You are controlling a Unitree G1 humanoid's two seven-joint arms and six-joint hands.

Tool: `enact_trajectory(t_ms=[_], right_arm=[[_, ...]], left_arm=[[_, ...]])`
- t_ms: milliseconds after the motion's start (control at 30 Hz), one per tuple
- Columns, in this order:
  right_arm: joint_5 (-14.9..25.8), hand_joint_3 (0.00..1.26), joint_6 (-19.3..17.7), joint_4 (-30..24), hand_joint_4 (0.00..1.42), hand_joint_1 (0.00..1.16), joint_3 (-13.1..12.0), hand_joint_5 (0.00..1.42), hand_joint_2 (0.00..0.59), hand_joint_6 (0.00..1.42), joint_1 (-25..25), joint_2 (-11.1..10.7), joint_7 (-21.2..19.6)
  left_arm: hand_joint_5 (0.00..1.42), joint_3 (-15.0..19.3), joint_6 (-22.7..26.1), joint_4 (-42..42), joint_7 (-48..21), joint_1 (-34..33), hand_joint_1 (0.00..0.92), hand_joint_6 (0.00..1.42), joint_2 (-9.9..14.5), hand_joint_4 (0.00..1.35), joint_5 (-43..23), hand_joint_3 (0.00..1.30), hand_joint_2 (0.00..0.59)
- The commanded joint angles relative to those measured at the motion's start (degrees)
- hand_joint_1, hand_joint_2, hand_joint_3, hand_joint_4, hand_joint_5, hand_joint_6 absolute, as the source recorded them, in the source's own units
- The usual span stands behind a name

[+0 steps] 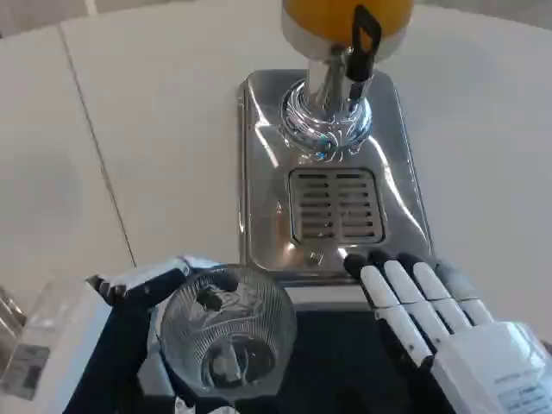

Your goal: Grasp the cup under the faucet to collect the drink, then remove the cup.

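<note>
Glass cup point(227, 329) hides most of the left hand point(142, 285) gripping it.

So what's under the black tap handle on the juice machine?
Under the black tap handle sits the shiny metal base with its slotted drain grille. No cup stands there; the left hand holds the glass cup nearer the robot.

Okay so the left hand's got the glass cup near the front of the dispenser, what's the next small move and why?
Probably carry the glass cup forward onto the drip grille, beneath the black tap lever. The left hand already holds the cup, but it sits short of the chrome base, not under the tap. The right hand rests open by the base's front edge, holding nothing.
</note>
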Motion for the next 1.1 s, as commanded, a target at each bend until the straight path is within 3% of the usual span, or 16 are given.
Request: enact_trajectory(t_ms=[33,400,600,1100], right_arm=[[-0.43,0.00,0.14,-0.05,0.00,0.25,0.37,0.00,0.517,0.00,0.32,0.30,-0.27],[-0.29,0.00,0.72,-0.81,0.00,0.26,0.21,0.00,0.525,0.00,0.80,0.99,0.16],[-0.62,0.00,1.00,-1.34,0.00,0.26,0.33,0.00,0.527,0.00,1.81,2.00,-0.32],[-0.31,0.00,1.17,-3.39,0.00,0.27,0.15,0.00,0.536,0.00,3.69,4.58,-0.48]], left_arm=[[1.42,0.55,-2.12,-0.68,0.54,0.47,0.635,1.42,-0.46,1.22,0.25,1.18,0.000],[1.42,0.44,-1.09,-0.18,-0.12,-0.06,0.637,1.42,-1.67,1.22,-0.58,1.18,0.000],[1.42,0.24,1.88,0.12,-0.57,-2.20,0.637,1.42,-3.11,1.22,-1.27,1.18,0.000],[1.42,-4.13,9.13,11.73,1.71,-18.84,0.637,1.42,-5.02,1.22,4.75,1.18,0.000]])
